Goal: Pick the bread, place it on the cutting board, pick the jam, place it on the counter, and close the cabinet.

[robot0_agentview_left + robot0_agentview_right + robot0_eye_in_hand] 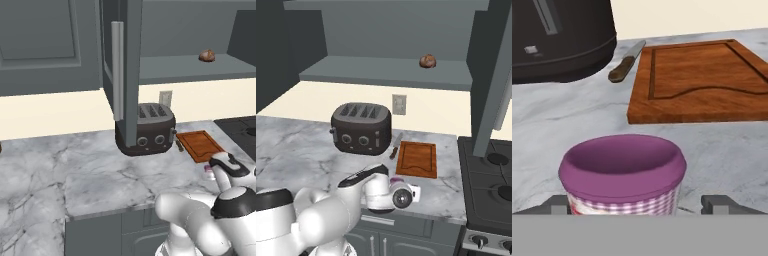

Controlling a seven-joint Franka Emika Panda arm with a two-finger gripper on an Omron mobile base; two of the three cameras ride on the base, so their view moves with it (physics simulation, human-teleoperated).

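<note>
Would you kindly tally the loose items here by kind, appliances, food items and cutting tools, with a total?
Appliances: 1, the toaster
Food items: 2, the bread and the jam
Cutting tools: 2, the cutting board and the knife
Total: 5

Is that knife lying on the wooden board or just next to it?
Apart. In the hand view, a strip of grey counter shows between the knife and the cutting board; the knife lies beside the board.

I see marble counter (296, 145) carrying toaster (361, 128), knife (396, 145), cutting board (417, 159), jam (623, 175) near front edge; bread (427, 61) on cabinet shelf (381, 70)
</note>
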